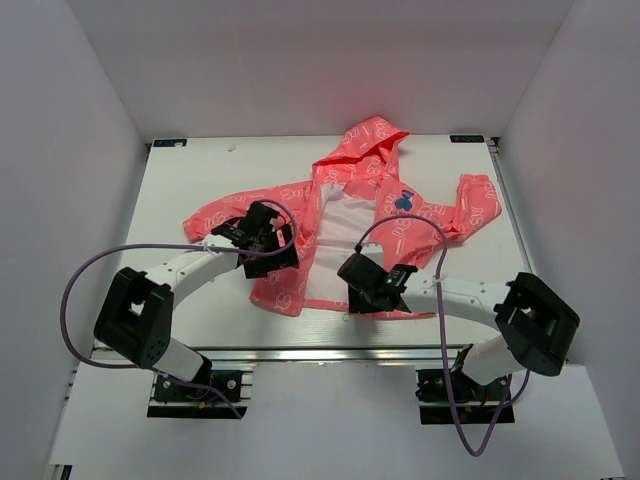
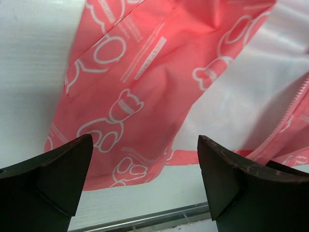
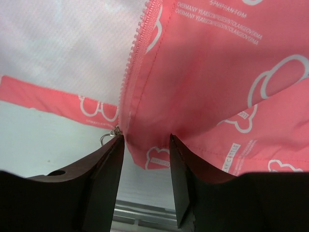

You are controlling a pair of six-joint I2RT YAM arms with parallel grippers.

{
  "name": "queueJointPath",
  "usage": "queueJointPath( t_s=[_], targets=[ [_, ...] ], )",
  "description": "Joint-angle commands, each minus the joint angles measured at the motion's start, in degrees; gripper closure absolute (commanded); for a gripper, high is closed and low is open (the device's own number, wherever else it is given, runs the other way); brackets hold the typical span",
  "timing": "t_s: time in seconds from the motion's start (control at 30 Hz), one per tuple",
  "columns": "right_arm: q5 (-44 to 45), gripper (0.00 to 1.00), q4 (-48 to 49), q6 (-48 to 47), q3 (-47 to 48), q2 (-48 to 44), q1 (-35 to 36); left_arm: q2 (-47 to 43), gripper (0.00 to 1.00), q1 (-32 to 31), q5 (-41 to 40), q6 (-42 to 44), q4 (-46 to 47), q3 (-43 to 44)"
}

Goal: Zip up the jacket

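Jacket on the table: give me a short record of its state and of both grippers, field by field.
jacket: spread on the table, front open, white lining showing
hood: at the far end, away from the arms
zipper: not joined; small metal ring at its lower end
left gripper: wide open over the front panel on its side, holding nothing
right gripper: jaws apart astride the bottom hem, beside the zipper's end

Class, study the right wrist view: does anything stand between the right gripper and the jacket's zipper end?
Nothing visible does. The right gripper hangs directly over the bottom hem of the jacket, with the zipper pull beside one fingertip.
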Motion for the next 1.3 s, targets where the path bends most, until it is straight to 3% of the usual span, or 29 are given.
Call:
queueJointPath(
  t_s=[0.0, 0.23, 0.5, 0.7, 0.83, 0.93, 1.0, 1.27],
  targets=[
    [2.5, 0.52, 1.9, 2.8, 1.7, 1.4, 0.3, -2.5, 0.02, -0.2, -0.5, -0.7, -0.9, -1.3],
    [1.7, 0.55, 4.6, 2.9, 0.5, 3.0, 0.3, -2.8, 0.02, -0.3, -0.6, -1.0, -1.0, -3.2],
    [2.7, 1.0, 4.9, 2.9, -0.3, 1.7, 0.3, -2.8, 0.02, -1.3, -1.2, 0.7, -2.7, -3.3],
    [0.7, 1.0, 4.0, -0.4, -1.6, -4.1, 0.3, -3.3, 0.02, -5.4, -1.1, 2.7, -3.1, -1.2],
    [-3.4, 1.0, 6.1, -3.7, -5.3, -11.1, 0.3, -4.7, 0.02, -6.4, 5.9, 7.1, -1.5, -1.2],
    [-6.0, 1.0, 6.7, -5.3, -7.6, -16.0, -0.1, -4.7, 0.02, -6.6, 3.0, 6.6, -4.0, -2.7],
    [-6.7, 1.0, 6.1, -5.7, -8.5, -18.1, -0.5, -4.1, 0.08, -6.7, -1.5, 5.3, -6.1, -3.1],
    [-5.8, 1.0, 4.7, -6.8, -8.3, -17.9, -1.2, -2.8, 0.17, -9.1, -2.8, 5.2, -8.4, -4.0]
  ],
)
